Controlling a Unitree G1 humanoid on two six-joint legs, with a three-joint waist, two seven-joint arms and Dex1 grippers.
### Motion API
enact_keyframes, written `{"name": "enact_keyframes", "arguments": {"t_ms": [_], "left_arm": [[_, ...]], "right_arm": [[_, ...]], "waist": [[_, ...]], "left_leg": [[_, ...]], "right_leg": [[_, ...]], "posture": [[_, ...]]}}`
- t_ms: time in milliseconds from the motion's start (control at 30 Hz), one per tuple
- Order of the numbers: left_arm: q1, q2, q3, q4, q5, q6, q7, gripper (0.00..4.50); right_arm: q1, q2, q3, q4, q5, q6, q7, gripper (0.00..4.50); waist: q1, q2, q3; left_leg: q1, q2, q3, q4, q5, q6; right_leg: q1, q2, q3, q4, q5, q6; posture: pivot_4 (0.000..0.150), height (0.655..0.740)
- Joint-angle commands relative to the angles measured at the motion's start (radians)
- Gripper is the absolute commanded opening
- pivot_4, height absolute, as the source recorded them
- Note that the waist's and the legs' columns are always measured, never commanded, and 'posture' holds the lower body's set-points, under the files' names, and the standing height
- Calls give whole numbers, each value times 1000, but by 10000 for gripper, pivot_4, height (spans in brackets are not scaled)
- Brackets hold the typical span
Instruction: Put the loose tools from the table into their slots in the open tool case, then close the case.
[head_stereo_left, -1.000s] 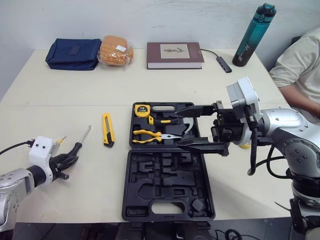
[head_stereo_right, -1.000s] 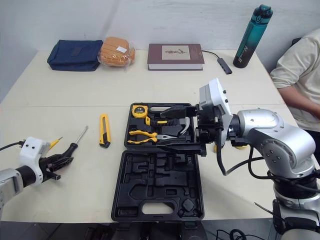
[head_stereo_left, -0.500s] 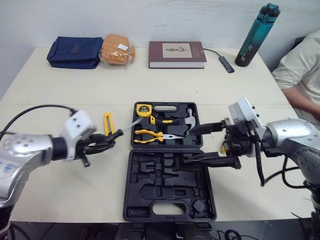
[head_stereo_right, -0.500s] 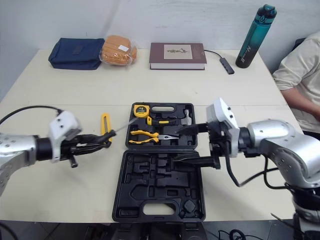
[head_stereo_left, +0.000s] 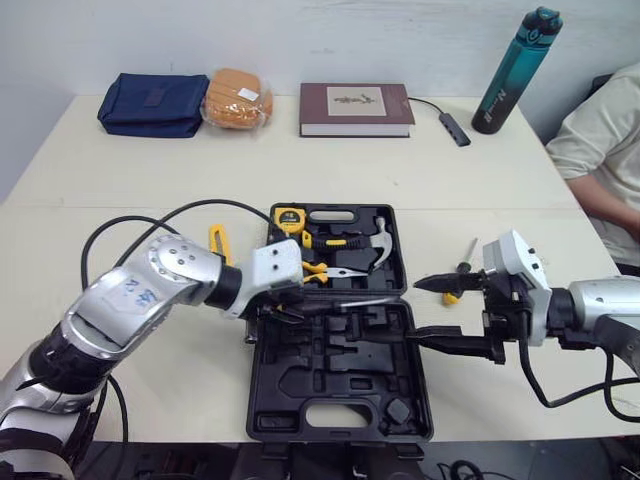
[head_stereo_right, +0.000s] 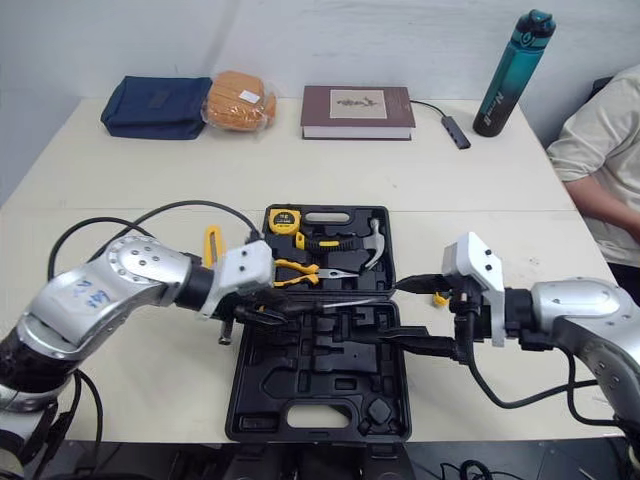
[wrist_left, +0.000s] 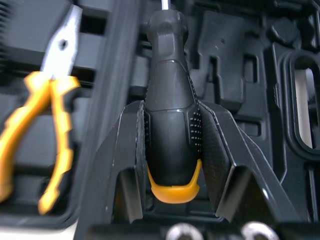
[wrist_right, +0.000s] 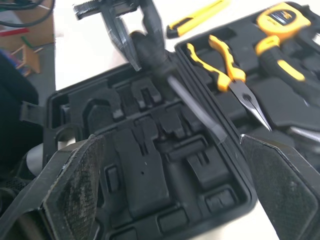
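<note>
Left claw, middle-left of the head view, is clenched on the black handle of a screwdriver. The left wrist view shows both fingers pressed against the handle's sides, with its yellow end cap toward the palm. Right claw, right of centre, gapes wide with nothing between its fingers, and its lower fingertip is at the case's right edge.

The table carries the open tool case at centre frame. The held screwdriver lies roughly level above the hinge line between the case's two halves, shaft pointing toward the right of the frame. The upper half holds a hammer, yellow-handled pliers and a tape measure. A yellow utility knife lies on the table left of the case, partly behind the left arm. A smaller screwdriver lies on the table just right of the case.
</note>
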Motion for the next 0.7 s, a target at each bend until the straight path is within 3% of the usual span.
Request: {"name": "enact_keyframes", "arguments": {"t_ms": [33,700], "left_arm": [[-53,13,-74,1,81,-20,-27,8300],[-82,-30,-196,73,264,-82,-79,8300]], "right_arm": [[55,-19,-64,-36,3,-2,-9,45000],[124,-29,-90,-27,-26,-25,-19,45000]], "waist": [[3,0,0],[19,-1,0]], "left_leg": [[0,0,0,1,0,0],[-1,0,-1,5,0,1]], "right_leg": [[0,0,0,0,0,0],[1,0,0,1,0,0]], "posture": [[1500,7400],[1500,7400]]}}
